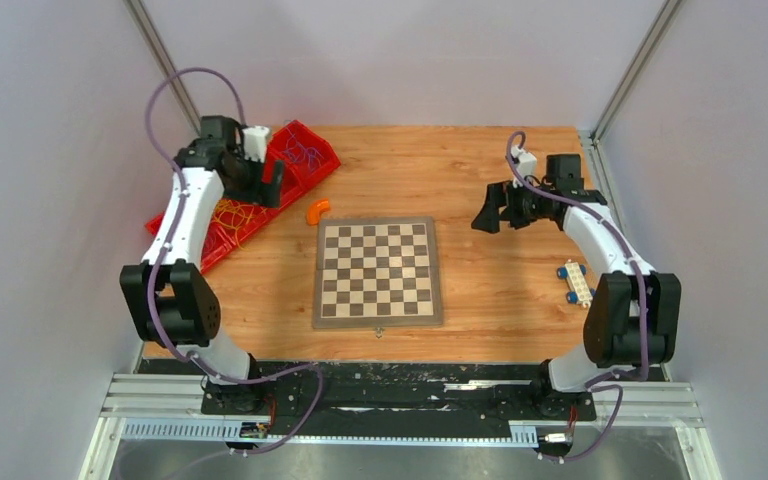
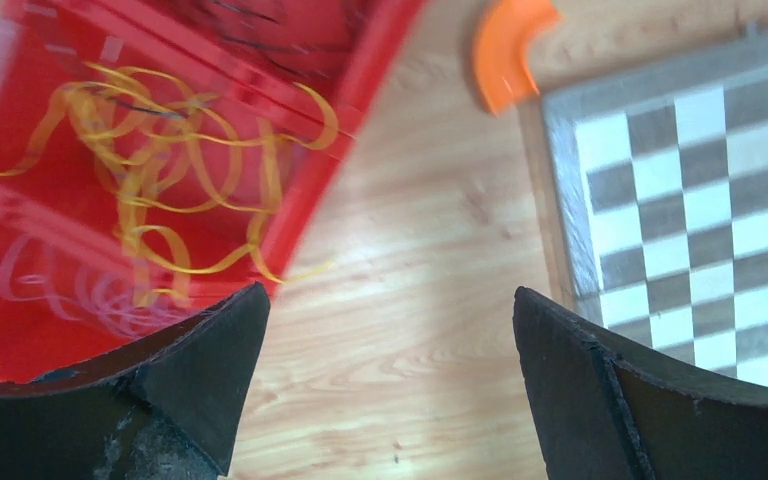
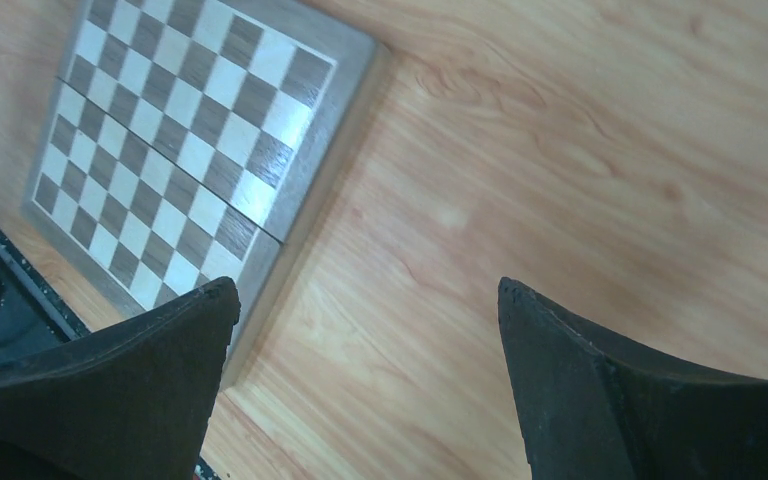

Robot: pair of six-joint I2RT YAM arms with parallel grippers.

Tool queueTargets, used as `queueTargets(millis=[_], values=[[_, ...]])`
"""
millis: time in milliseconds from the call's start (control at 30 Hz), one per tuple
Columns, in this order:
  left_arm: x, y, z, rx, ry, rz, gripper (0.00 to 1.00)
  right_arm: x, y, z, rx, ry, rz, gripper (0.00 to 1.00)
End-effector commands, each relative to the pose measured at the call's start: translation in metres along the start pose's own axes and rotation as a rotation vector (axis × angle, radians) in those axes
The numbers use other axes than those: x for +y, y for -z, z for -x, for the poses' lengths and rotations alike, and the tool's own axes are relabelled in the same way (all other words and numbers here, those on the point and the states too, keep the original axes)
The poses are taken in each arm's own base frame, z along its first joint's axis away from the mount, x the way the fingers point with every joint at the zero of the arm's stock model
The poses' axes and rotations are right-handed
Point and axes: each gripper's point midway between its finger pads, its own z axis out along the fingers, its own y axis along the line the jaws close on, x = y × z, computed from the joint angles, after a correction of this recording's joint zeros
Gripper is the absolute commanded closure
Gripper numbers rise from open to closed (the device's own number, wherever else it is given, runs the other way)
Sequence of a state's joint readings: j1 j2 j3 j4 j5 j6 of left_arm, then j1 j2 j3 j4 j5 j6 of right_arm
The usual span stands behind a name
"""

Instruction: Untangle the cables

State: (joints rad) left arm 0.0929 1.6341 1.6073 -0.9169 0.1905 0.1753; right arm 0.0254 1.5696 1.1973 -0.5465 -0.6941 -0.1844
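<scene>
The cables lie in red trays at the back left. A tangle of thin yellow cables fills one compartment, and thin purple-blue cables lie in the far tray. In the left wrist view the yellow tangle sits in the red tray, with black wires beyond it and pale purple loops nearer; one yellow end hangs over the rim. My left gripper is open and empty above bare wood beside the tray. My right gripper is open and empty over wood, right of the chessboard.
A chessboard lies in the middle of the wooden table. An orange curved piece lies by its far left corner. A white and blue brick piece lies near the right arm.
</scene>
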Motion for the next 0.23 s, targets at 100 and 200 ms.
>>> queueTargets(millis=[100, 200], values=[[-0.047, 0.003, -0.006, -0.049, -0.07, -0.007, 0.0, -0.009, 0.044, 0.001, -0.113, 0.06, -0.141, 0.0], [-0.054, 0.002, -0.008, -0.054, -0.012, -0.029, 0.0, -0.003, 0.053, 0.004, -0.137, 0.092, -0.15, 0.0]])
